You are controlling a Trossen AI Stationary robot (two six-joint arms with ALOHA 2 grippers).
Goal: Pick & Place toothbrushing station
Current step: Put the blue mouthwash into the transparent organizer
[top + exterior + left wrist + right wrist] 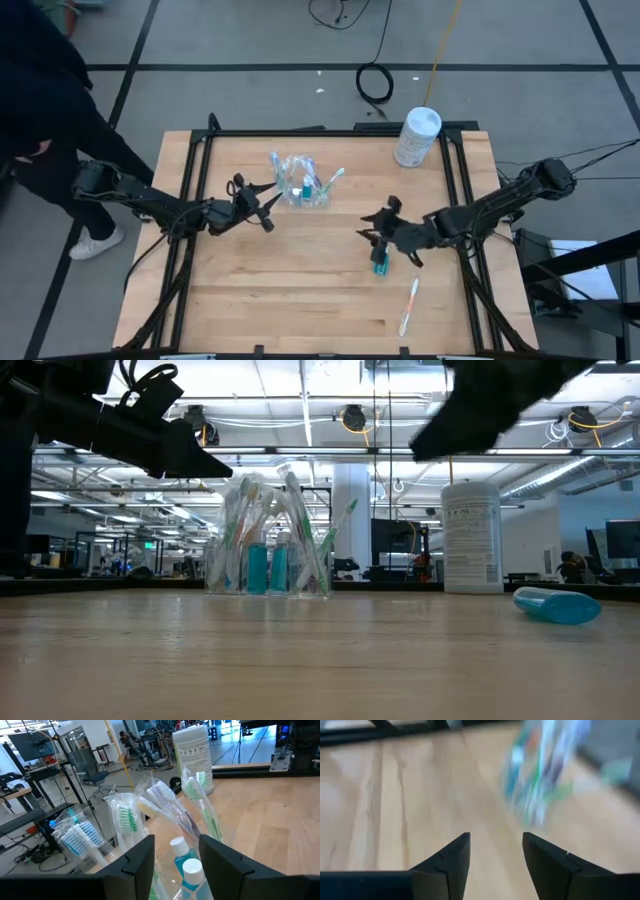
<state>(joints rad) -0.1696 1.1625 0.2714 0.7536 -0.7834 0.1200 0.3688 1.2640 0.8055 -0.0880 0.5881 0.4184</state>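
looking past my left gripper (175, 857), i see its fingers apart and holding nothing, right by the clear cup (303, 190) of toothbrushes (125, 817) near the back of the table (300, 290). my right gripper (385, 232) is open and empty too, over a blue mouthwash bottle (380, 264). i should go slow and grab one thing. only the high view shows the loose toothbrush (409, 305) by the front.

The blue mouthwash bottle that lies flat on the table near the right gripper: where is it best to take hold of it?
Probably across the middle of the mouthwash bottle, coming from straight above. It lies flat and alone, with bare wood either side, and the right gripper is open nearby.
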